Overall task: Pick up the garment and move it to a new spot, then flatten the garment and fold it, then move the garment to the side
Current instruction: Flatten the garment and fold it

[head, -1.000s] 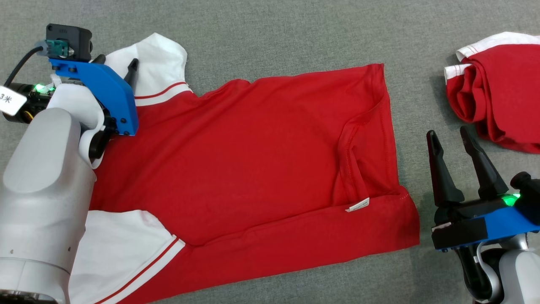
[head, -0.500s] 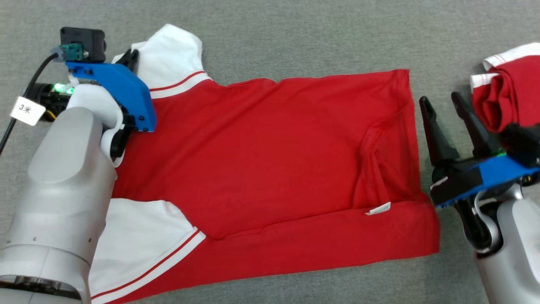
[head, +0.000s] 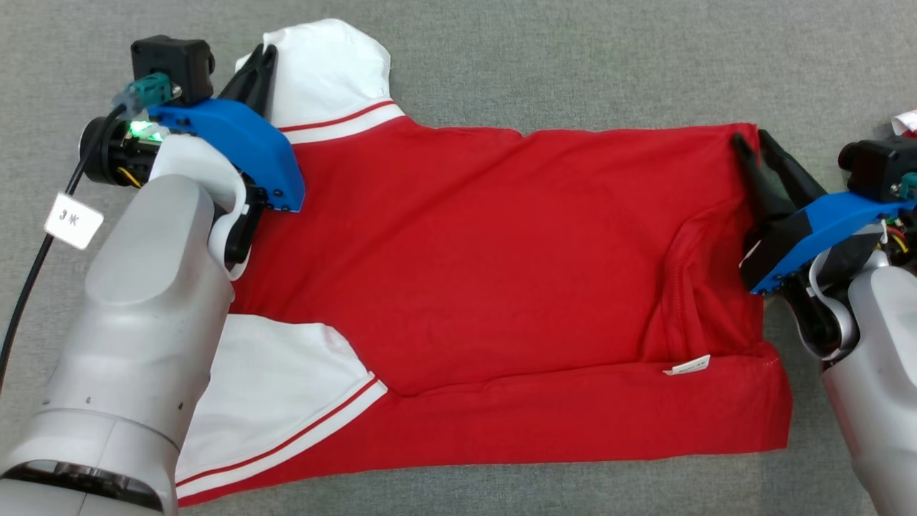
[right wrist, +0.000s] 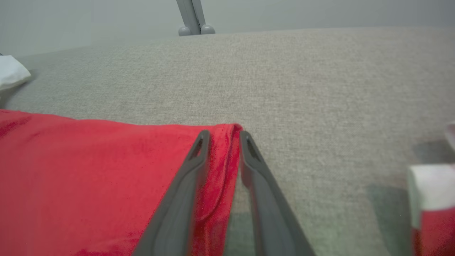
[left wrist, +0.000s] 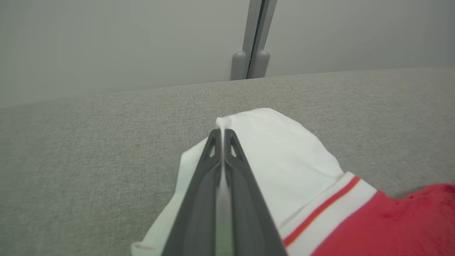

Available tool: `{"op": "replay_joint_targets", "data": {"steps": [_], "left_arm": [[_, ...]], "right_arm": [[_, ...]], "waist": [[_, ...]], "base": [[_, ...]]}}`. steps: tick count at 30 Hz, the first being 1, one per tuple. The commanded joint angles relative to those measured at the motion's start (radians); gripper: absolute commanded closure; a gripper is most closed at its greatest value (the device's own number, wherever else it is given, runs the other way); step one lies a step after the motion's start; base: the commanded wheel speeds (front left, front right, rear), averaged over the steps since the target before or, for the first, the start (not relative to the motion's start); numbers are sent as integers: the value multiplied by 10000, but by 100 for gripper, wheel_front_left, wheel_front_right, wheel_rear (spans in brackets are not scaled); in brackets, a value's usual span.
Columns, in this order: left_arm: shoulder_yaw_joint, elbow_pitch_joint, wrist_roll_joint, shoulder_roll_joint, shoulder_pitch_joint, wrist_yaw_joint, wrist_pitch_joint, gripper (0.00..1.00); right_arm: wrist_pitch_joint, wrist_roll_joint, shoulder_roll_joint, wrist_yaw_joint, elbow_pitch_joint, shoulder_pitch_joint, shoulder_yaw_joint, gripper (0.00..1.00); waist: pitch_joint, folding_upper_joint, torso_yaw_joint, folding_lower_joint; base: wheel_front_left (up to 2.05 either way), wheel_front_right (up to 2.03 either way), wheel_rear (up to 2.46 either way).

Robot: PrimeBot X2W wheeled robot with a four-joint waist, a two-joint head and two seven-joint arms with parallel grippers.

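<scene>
Garment (head: 487, 287) soft, light, limp, likely to drape: left gripper (head: 259, 57) pinched shut on white sleeve (head: 329, 72), upper left; right gripper (head: 751, 142) with jaws apart astride red hem corner (right wrist: 227, 149), upper right

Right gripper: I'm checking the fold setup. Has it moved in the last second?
Yes. Against the shirt, the right gripper went from beside the hem, apart from it, to the far hem corner, jaws either side of the edge.

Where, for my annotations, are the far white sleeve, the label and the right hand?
far white sleeve (head: 329, 72), head view, middle of the cloth
label (head: 686, 366), head view, its middle
right hand (head: 751, 140), head view, between its fingertips
</scene>
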Motion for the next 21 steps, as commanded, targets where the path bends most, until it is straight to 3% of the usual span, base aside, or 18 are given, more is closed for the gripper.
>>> {"op": "replay_joint_targets", "data": {"steps": [1,10,15,21], "left_arm": [[6,-71,-73,73,118,-18,-285,100],[337,-1039,-184,362,1004,224,-1737,100],[729,-2746,-154,572,2376,677,-1922,100],[1239,-5383,-122,648,5110,1436,-1930,100]], "right_arm": [[-132,45,-114,1,52,-267,82,100],[-1173,182,-327,1,-831,35,-67,100],[-1500,201,-436,1,-1718,905,-357,100],[-1258,404,-222,1,-2586,2538,-525,100]], "waist": [[-66,-2,30,-1],[-810,-2,123,-1],[-1355,-2,175,-1],[-1894,-2,184,-1]], "base": [[0,0,0],[0,0,0],[0,0,0],[0,0,0]]}}
